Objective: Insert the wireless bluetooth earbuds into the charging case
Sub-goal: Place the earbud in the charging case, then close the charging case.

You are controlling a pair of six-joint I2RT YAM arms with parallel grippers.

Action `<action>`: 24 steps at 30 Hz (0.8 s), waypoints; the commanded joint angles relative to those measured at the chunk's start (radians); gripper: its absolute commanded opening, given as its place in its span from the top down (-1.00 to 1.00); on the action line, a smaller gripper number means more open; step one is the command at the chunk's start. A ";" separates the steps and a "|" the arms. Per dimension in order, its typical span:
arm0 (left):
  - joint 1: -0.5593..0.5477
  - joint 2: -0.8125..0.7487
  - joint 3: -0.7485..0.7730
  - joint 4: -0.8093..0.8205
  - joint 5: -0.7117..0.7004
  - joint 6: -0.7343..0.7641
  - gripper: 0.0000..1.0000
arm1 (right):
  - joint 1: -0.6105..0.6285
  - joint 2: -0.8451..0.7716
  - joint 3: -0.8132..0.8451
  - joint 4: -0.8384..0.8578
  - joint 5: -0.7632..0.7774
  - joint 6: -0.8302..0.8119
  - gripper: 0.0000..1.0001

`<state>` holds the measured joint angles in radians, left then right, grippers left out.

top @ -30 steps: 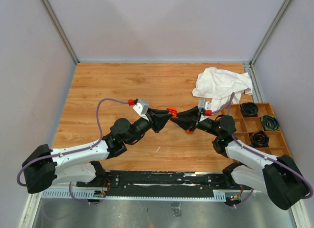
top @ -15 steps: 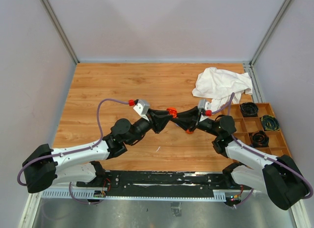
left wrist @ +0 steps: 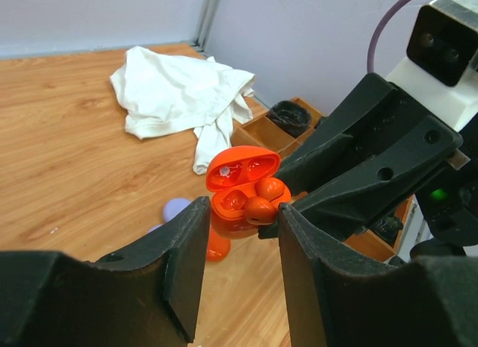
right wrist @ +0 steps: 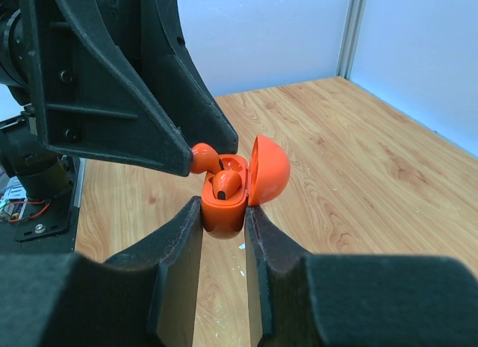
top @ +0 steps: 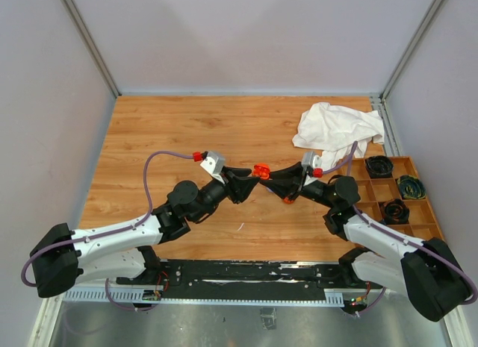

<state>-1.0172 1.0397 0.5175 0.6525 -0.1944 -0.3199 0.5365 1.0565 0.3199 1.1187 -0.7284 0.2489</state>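
The right gripper point(right wrist: 223, 213) has its jaws closed narrowly on the base of the orange-red charging case point(right wrist: 226, 204), held clear of the table point(top: 187, 130) midway between the two arms. The case stands upright, long axis vertical, wells facing up. Its domed lid point(right wrist: 269, 172) is hinged back, away from the left arm, with a small white dot inside it.

One orange-red earbud point(right wrist: 224, 184) sits in a well, stem down and rounded head up. A second earbud point(left wrist: 259, 210) lies at the case's mouth against one finger of the left gripper point(left wrist: 243, 207). That gripper's jaws stand a little apart, and I cannot tell whether they pinch it.

Below, on the table, are a lavender piece point(left wrist: 177, 207) and an orange-red piece point(left wrist: 218, 246). Farther off are a crumpled white cloth point(top: 336, 127) and a compartmented tray point(top: 393, 186).
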 commanded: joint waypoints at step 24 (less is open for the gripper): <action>0.108 -0.083 0.000 -0.088 0.124 -0.052 -0.41 | -0.001 -0.020 -0.006 -0.024 -0.003 -0.029 0.99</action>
<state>-0.9710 1.0016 0.5190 0.5579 -0.2173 -0.3458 0.5362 1.0512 0.3164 1.0863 -0.7158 0.2367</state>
